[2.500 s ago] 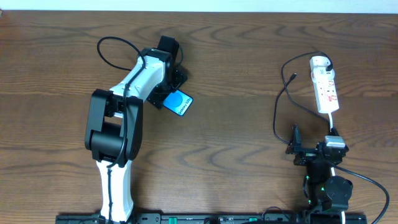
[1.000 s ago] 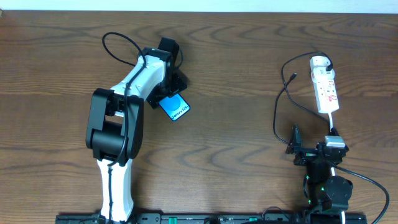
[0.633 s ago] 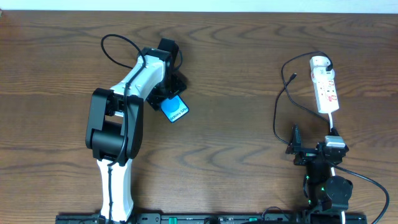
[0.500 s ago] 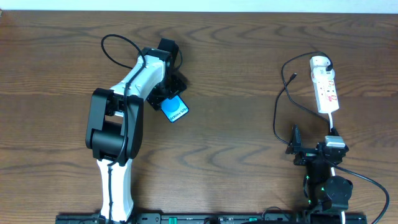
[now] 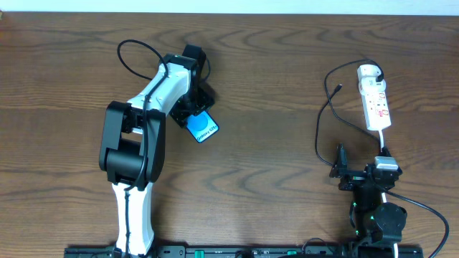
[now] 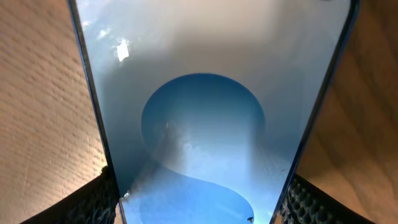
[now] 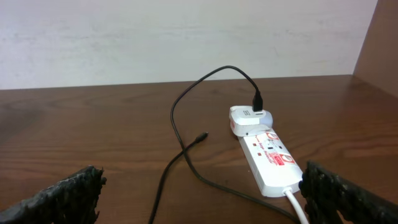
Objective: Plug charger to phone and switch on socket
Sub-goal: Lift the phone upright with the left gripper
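Left arm (image 5: 136,136), white and black: you are reaching it from the near edge toward 1 o'clock, elbow folded, wrist tipping down over the dark brown wooden table (image 5: 272,165). The left gripper (image 5: 191,113) is clamping one end of the slim black-edged phone with a cyan-blue screen (image 5: 204,128). The phone is jutting out toward 4 o'clock, screen up, dark lettering showing. In the left wrist view the textured black fingers (image 6: 93,202) are pressing on its two long edges, one on each side. Whether it is resting on the table or hanging just above it, you cannot tell.

Right arm (image 5: 373,208): it is sitting folded at the near right edge. The right gripper (image 5: 339,166) is pointing toward 12 o'clock, jaws standing wide apart and gripping nothing.

The white elongated power strip with red marks (image 5: 376,104) is lying at 1 o'clock from the right gripper, well apart from the phone. A white adapter (image 5: 368,72) is sitting at its far end. The thin black cable (image 5: 320,136) is looping out from the adapter. Its small black plug tip (image 5: 338,88) is lying loose on the table, near the strip at its 9 o'clock. A thick white cord (image 5: 384,140) is running from the strip's near end toward the right arm.
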